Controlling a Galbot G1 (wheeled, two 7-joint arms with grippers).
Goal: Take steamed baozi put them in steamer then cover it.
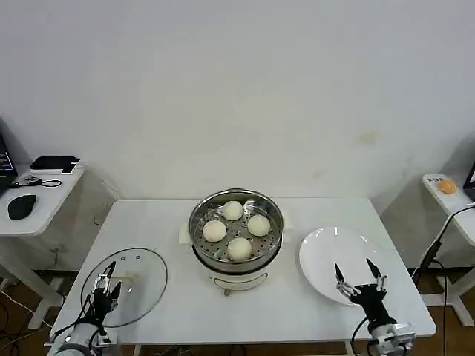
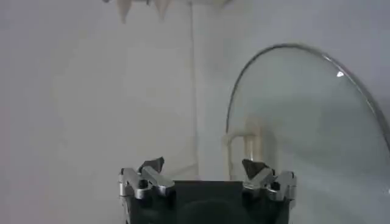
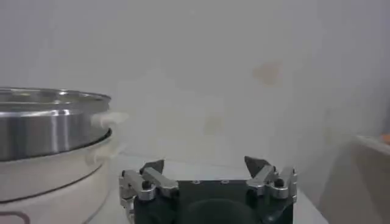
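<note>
Both my tools, left [image 1: 106, 282] over the round clear glass lid [image 1: 141, 285], right [image 1: 359, 280] over the flat white plate [image 1: 326, 256], fingers spread; four cream-white buns [image 1: 237, 230] sit inside the shiny steel steamer [image 1: 200, 222] on the white desk [image 1: 148, 222].

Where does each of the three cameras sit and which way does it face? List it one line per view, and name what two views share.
Head view: high on the robot, looking forward and down at the table; left gripper and right gripper show, open.
Left wrist view: behind the left gripper, facing the cover.
Right wrist view: behind the right gripper, facing the wall, the steamer beside.
Shared: head and left wrist views both show the cover; head and right wrist views both show the steamer.
</note>
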